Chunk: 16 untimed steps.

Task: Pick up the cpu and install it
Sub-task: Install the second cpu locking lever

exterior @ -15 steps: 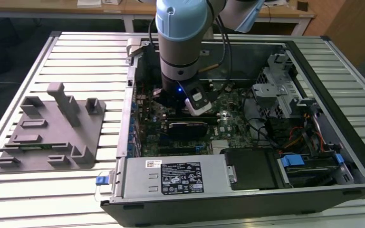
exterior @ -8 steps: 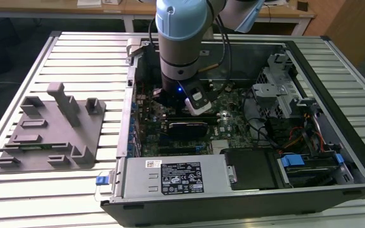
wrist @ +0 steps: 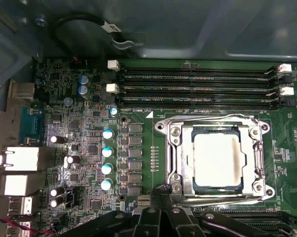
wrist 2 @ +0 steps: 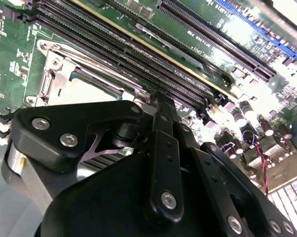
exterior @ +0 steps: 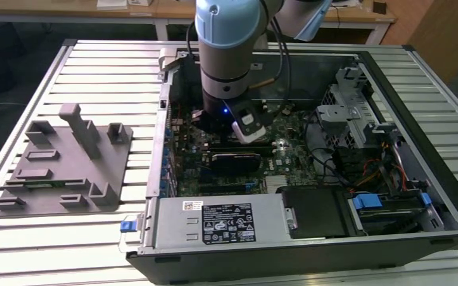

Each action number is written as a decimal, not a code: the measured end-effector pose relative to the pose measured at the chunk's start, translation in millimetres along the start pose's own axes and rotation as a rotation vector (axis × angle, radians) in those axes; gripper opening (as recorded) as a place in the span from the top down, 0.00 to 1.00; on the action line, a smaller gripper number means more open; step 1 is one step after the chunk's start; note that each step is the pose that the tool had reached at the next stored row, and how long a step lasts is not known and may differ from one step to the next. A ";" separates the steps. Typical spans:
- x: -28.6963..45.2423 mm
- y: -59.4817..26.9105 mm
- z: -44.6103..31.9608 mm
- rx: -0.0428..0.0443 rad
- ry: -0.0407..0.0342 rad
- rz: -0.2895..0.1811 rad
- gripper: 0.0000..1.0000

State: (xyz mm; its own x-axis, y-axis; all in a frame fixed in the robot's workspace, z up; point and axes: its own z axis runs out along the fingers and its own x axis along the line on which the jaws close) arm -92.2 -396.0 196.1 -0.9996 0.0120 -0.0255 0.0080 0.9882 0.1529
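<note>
Where the socket (wrist: 207, 121) sits beside the memory slots (wrist: 198, 84), inside the case (exterior: 213, 223) on the counter (exterior: 93, 65), finds the cpu (wrist: 216, 159) already lying in it. Install step, by the look, near its end. Lies flat, metal top up; square, so no long axis, edges parallel to the slots. Leaves the hand (wrist: 162, 190) just off the socket's edge — drawn narrow, gripping nothing.
</note>
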 end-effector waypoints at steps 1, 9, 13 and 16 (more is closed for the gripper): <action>0.0 0.1 -0.9 0.0004 0.0001 0.000 0.89; -0.3 1.8 -12.3 0.0014 -0.0005 0.004 0.89; -0.4 3.0 -20.0 0.0051 -0.0016 0.010 0.89; -0.6 3.7 -24.2 0.0138 -0.0028 0.018 0.89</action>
State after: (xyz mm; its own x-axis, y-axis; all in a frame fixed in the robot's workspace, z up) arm -92.2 -396.0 220.6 -0.9992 0.0298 -0.0257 0.0259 0.9899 0.1397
